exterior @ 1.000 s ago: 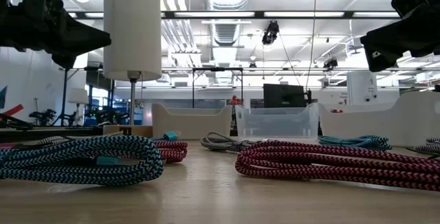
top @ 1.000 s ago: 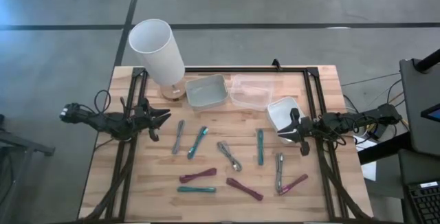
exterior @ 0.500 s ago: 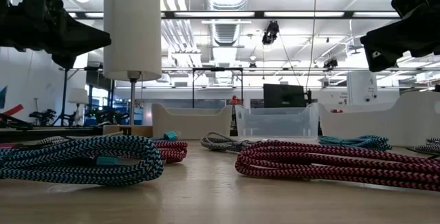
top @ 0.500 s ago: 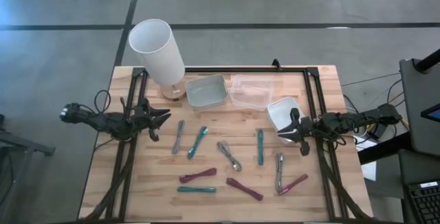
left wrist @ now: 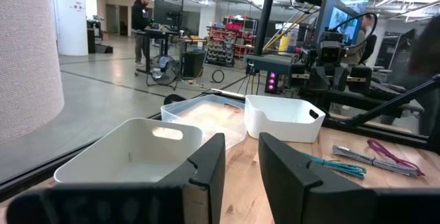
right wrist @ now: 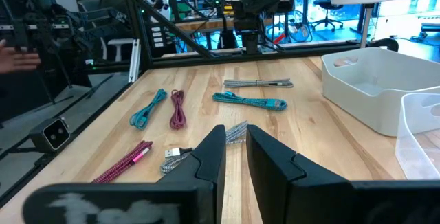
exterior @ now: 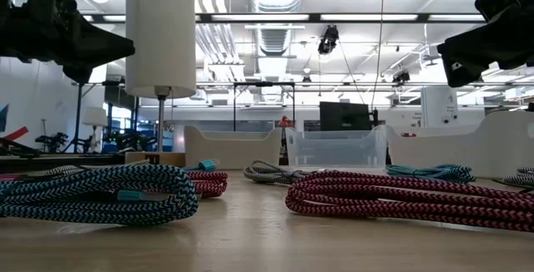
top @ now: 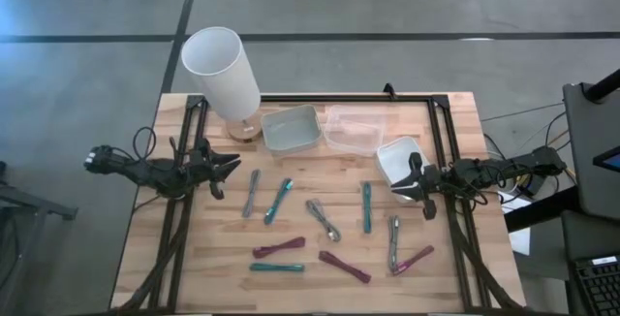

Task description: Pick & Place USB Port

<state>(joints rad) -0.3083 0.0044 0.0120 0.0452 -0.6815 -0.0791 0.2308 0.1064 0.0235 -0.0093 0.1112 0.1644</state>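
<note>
High view first: we see the left gripper hovering at the table's left side, just short of a grey bundled cable, and the right gripper at the right side over the white bin. Both wrist views show each gripper's fingers only a narrow gap apart, with nothing between them.

The USB cables are short coiled bundles with braided sheaths, scattered over the middle of the wooden table. We count teal ones, maroon ones and grey ones. None is touched by a gripper.

Low view shows the braid pattern up close: a teal-black bundle in front on one side, a red-black one on the other, which the high view cannot resolve. Left wrist view looks past its fingers at three bins in a row: a grey bin, a clear bin and the white bin, and none of them holds a cable. Right wrist view shows cables spread ahead of its fingers.

A tall white lamp stands at the back left corner, beside the grey bin. A black frame runs along the back and sides. The front strip of the table has bare wood between the bundles.
</note>
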